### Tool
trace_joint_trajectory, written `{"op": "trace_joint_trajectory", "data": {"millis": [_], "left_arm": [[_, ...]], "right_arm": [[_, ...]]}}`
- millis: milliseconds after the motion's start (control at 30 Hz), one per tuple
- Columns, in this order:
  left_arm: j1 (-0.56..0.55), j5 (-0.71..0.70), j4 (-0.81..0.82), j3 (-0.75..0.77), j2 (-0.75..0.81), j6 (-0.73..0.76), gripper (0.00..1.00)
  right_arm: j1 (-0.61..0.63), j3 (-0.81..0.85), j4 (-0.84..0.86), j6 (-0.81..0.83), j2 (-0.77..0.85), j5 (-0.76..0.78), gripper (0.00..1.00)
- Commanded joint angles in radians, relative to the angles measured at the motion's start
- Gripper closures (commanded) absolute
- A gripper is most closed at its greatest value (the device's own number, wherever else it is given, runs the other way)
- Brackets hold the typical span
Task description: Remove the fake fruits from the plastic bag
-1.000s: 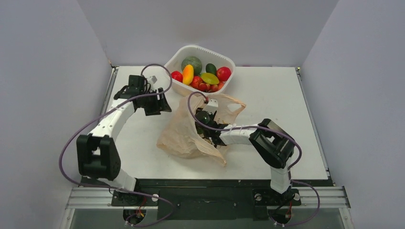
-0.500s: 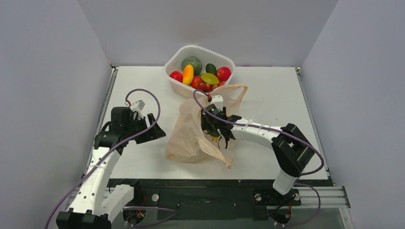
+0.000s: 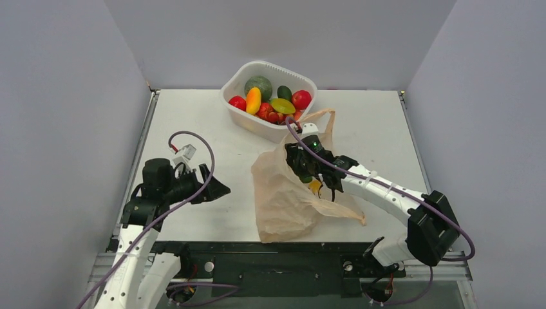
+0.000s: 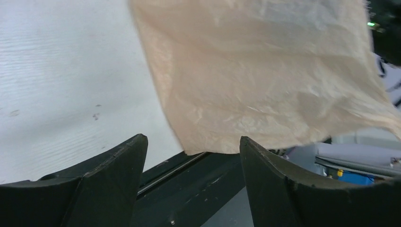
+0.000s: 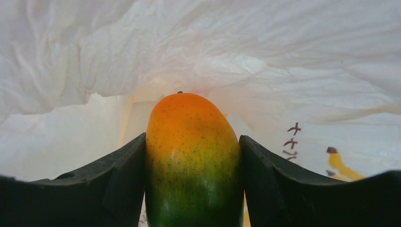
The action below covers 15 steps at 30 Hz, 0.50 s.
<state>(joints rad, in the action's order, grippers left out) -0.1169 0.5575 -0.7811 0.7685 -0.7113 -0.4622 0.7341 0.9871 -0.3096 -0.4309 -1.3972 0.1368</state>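
The peach-orange plastic bag [image 3: 283,199] hangs and drapes in the middle of the table; it also shows in the left wrist view [image 4: 265,71]. My right gripper [image 3: 315,183] is inside the bag's mouth, shut on an orange-to-green oval fake fruit [image 5: 193,156], with the bag's inner wall [image 5: 283,56] all around. My left gripper [image 3: 216,190] is open and empty, high at the left near the table's front edge, pointing at the bag. Other fake fruits [image 3: 273,103], red, orange, yellow-green and green, lie in the white tub [image 3: 238,80].
The white tub stands at the back centre, just behind the bag's loop handle [image 3: 325,119]. The table's dark front edge [image 4: 198,189] lies right under my left gripper. Grey walls close in both sides.
My right arm has moved right and up, dragging the bag with it. My left arm has pulled back and up toward the front-left edge.
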Motion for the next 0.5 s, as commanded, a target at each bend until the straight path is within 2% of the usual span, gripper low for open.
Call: {"op": "trace_joint_trajectory", "data": {"millis": [0,133,267,467], "left_arm": [[-0.035,0.207,0.267,-0.059,0.114,-0.136,0.3],[-0.141,0.168,0.483,-0.1,0.152,-0.326,0.28],[-0.275,0.035,0.525,-0.069,0.109,-0.35,0.28],[-0.376,-0.062,0.564,0.001,-0.057,-0.354,0.27]], "right_arm": [[0.001,0.003,0.189,-0.083,-0.022,-0.155,1.0],[0.026,0.028,0.348,-0.167,-0.055,-0.223,1.0],[0.06,0.059,0.424,-0.209,-0.069,-0.224,1.0],[0.11,0.123,0.481,-0.248,-0.111,-0.246,1.0]]}}
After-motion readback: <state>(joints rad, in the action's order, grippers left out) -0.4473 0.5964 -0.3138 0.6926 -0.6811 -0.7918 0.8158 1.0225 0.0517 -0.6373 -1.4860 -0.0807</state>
